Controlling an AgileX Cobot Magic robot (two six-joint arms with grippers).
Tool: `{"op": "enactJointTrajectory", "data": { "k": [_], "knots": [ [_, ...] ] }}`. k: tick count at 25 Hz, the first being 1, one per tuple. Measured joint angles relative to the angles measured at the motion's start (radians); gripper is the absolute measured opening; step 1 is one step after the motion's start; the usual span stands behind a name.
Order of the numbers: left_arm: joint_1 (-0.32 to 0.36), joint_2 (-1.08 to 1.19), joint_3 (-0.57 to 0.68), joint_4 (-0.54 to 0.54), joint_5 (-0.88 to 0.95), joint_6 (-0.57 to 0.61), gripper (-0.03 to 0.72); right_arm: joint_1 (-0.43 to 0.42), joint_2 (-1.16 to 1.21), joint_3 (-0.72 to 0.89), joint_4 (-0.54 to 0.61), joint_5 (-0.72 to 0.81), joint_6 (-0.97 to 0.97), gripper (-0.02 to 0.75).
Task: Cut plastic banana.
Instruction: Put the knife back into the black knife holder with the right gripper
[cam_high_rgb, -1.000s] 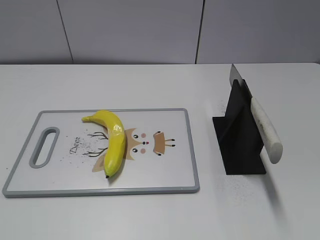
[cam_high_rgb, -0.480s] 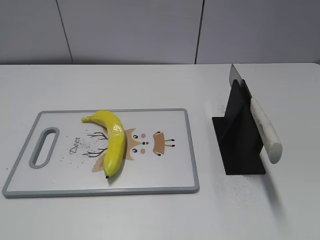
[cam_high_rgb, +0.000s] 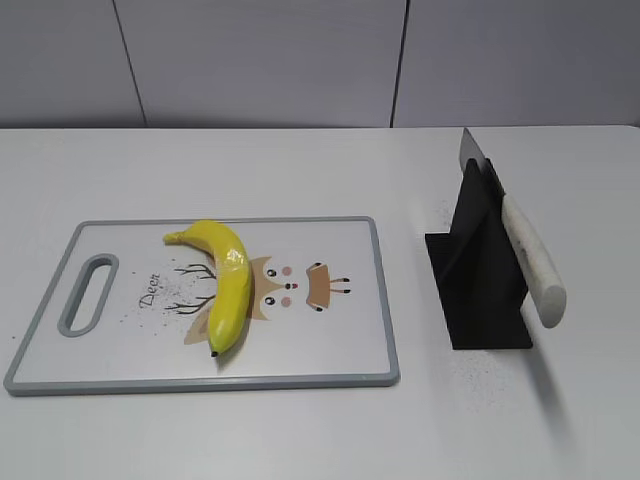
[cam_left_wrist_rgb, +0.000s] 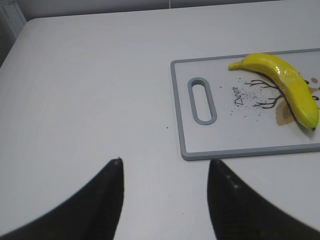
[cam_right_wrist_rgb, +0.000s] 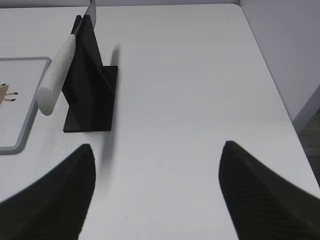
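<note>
The plastic banana (cam_high_rgb: 228, 280) is glossy yellow with a dark tip and a clear band. It lies on a white cutting board (cam_high_rgb: 330, 350) with a grey rim and a deer print. It also shows in the left wrist view (cam_left_wrist_rgb: 290, 85). A knife (cam_high_rgb: 530, 262) with a white handle rests in a black stand (cam_high_rgb: 480, 290), right of the board; the right wrist view shows the knife (cam_right_wrist_rgb: 56, 80) too. My left gripper (cam_left_wrist_rgb: 165, 162) is open and empty over bare table, left of the board. My right gripper (cam_right_wrist_rgb: 157, 147) is open and empty, right of the stand. Neither gripper shows in the exterior view.
The board (cam_left_wrist_rgb: 210, 150) has a handle slot (cam_left_wrist_rgb: 201, 100) at its left end. The white table's right edge (cam_right_wrist_rgb: 280, 95) drops off beside my right gripper. A grey wall stands behind the table.
</note>
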Motion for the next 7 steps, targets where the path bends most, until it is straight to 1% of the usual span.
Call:
{"op": "enactJointTrajectory", "data": {
  "k": [7],
  "knots": [
    [0.000,0.000,0.000,0.000,0.000,0.000,0.518,-0.002,0.000,0.000,0.000,0.000,0.000,0.579]
  ]
}}
